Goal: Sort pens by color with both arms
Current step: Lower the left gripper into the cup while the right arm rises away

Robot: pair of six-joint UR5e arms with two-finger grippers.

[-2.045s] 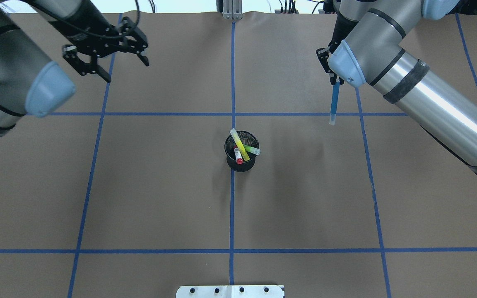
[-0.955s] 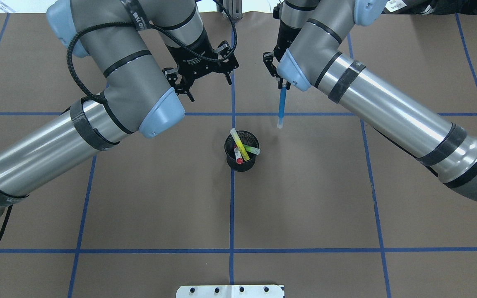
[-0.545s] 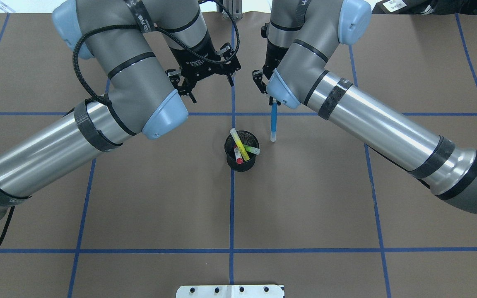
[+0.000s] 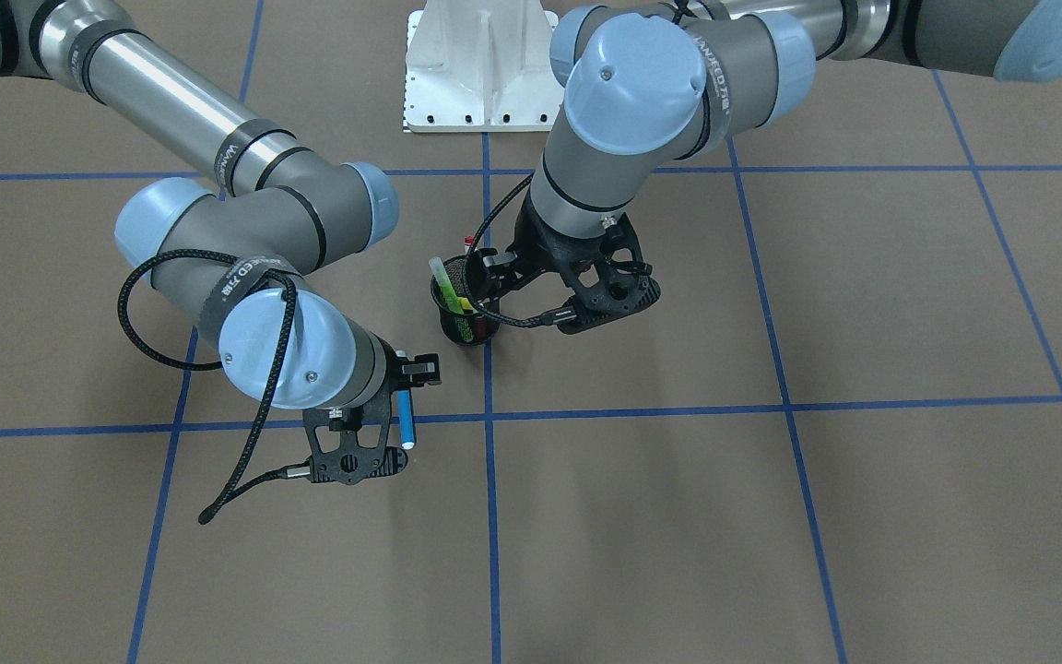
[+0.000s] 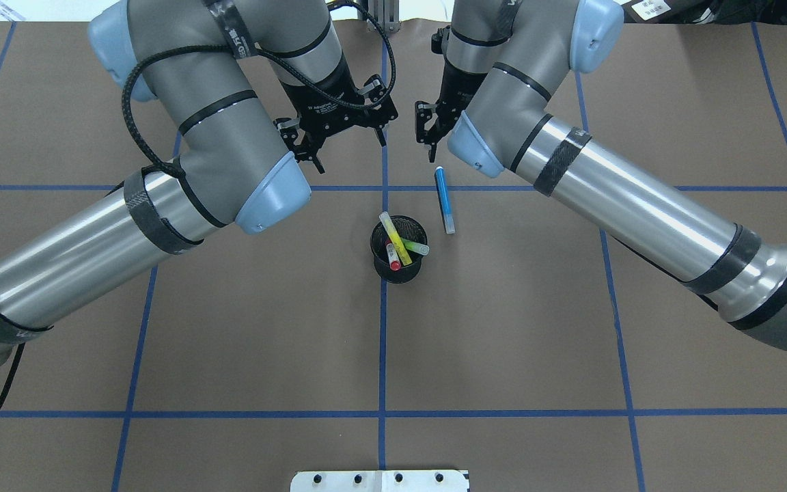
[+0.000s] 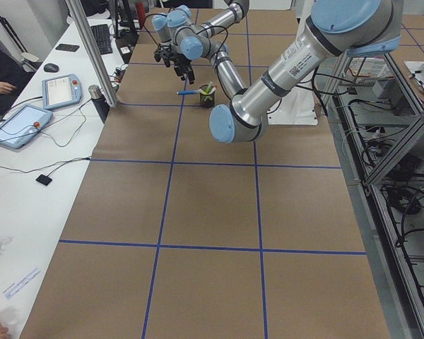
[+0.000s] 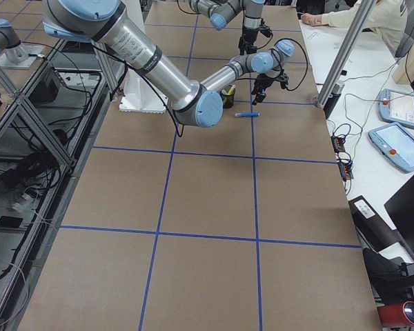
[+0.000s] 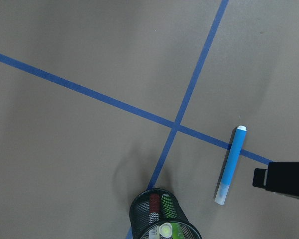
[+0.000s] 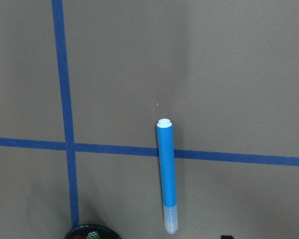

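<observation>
**Blue pen down on the table, both grippers empty**

The slim blue marker pen (image 5: 444, 201) lies flat on the brown paper-covered table (image 5: 516, 328). It crosses a blue tape line (image 5: 742, 188), just right of the black mesh cup (image 5: 400, 275) at frame centre. The right arm's black two-finger gripper (image 5: 429, 140) hangs over the pen's upper end, jaws parted and grasping nothing. The left arm's black gripper (image 5: 351, 154), upper centre, is spread wide and empty. The yellow pen (image 5: 393, 239), lime green pen (image 5: 416, 247) and red-capped white pen (image 5: 393, 258) lean inside the cup.
</observation>
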